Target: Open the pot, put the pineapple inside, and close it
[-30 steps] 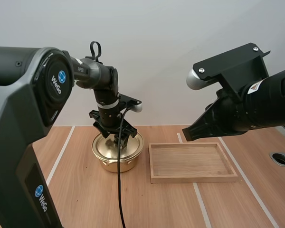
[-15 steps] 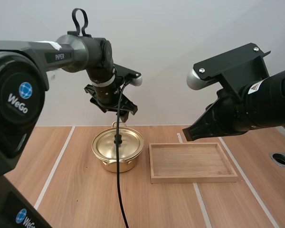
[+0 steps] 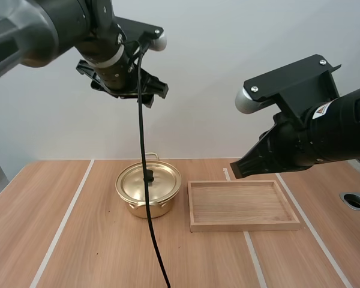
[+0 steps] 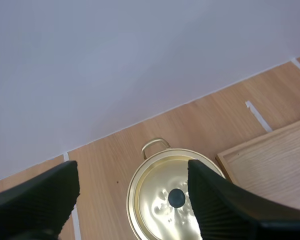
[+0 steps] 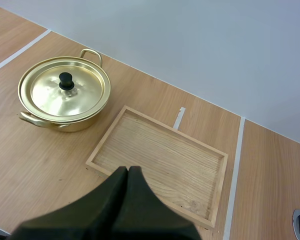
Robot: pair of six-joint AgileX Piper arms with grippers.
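My left gripper (image 3: 132, 90) hangs in the upper left of the high frame, well above the pot (image 3: 149, 191), its fingers spread wide and gripping nothing. The pot sits on the table (image 3: 90, 252) left of centre. Its gold lid (image 5: 65, 92) is seated flat with the black knob (image 5: 66, 80) upright, so I can't tell what it holds. Just right of it lies the wooden tray (image 3: 240, 204), showing bare wood. My right gripper (image 3: 235, 170) hovers near the tray, clenched on nothing.

wooden tray (image 3: 243, 206) lies flat on the table (image 3: 96, 252) — white lines (image 3: 61, 225) run along it
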